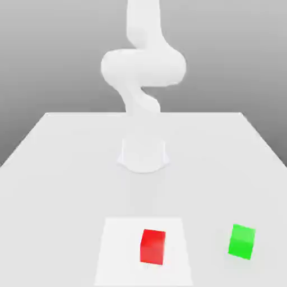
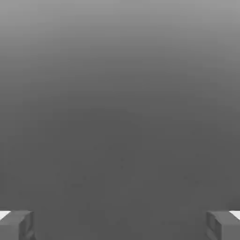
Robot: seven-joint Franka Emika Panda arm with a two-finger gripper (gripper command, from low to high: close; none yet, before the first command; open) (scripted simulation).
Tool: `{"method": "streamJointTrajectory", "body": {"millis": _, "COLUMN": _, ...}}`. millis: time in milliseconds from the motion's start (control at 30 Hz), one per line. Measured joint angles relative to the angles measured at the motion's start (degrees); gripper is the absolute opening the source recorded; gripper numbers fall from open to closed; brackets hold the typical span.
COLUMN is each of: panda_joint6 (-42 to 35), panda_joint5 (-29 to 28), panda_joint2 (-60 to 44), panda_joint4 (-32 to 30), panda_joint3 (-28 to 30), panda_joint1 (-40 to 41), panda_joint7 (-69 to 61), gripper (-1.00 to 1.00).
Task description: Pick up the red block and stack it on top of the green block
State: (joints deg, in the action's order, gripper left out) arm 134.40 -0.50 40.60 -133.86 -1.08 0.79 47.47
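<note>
We see a pale table (image 1: 67, 190) spreading across the lower part of the exterior view, wide at the bottom and narrowing toward the middle of the frame. A white robot arm (image 1: 144, 67) rises from the table, filling the upper centre, its base at mid-frame. A bright white square patch (image 1: 120, 246) lies at the bottom, centred from left to right in the exterior view

On that patch, at the lower centre, sits the red block (image 1: 153, 246), a plain cube turned slightly. The green block (image 1: 241, 242), much like it in size, rests on the table at the lower right, well apart from the red one and also slightly turned

In the hand view we find the tool (image 2: 120, 226), its two fingers spread wide at the lower left and lower right corners, with nothing held between them

We judge the red block to be light and stiff, unlikely to squash or break. Its smooth-looking faces might slip under an uneven squeeze, so we would line the fingers up with its turned sides and take two opposite upright faces, around mid-height and centred. Gripped across the corners, it could twist. Held level and matched to the green block's angle, it should settle well on that flat top; let go off-centre, it could tip or nudge the green block aside
</note>
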Motion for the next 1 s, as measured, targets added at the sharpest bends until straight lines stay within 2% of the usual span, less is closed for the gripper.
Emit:
{"method": "streamJointTrajectory", "body": {"millis": 467, "panda_joint6": 14.7, "panda_joint5": -2.6, "panda_joint2": -29.5, "panda_joint4": -11.7, "panda_joint3": -3.9, "panda_joint1": 2.7, "panda_joint7": 9.0, "gripper": 0.00}}
{"method": "streamJointTrajectory", "body": {"millis": 700, "panda_joint6": 22.0, "panda_joint5": -1.3, "panda_joint2": -43.9, "panda_joint4": -17.5, "panda_joint3": -4.5, "panda_joint1": 2.2, "panda_joint7": 11.6, "gripper": 0.00}}
{"method": "streamJointTrajectory", "body": {"millis": 900, "panda_joint6": 31.9, "panda_joint5": -3.5, "panda_joint2": -56.3, "panda_joint4": -16.7, "panda_joint3": -2.6, "panda_joint1": 0.8, "panda_joint7": 13.7, "gripper": 0.00}}
{"method": "streamJointTrajectory", "body": {"millis": 933, "panda_joint6": 33.0, "panda_joint5": -3.8, "panda_joint2": -57.6, "panda_joint4": -16.5, "panda_joint3": -2.2, "panda_joint1": 0.5, "panda_joint7": 14.0, "gripper": -1.00}}
{"method": "streamJointTrajectory", "body": {"millis": 1000, "panda_joint6": 33.0, "panda_joint5": -3.8, "panda_joint2": -57.6, "panda_joint4": -16.5, "panda_joint3": -2.2, "panda_joint1": 0.5, "panda_joint7": 14.0, "gripper": -1.00}}
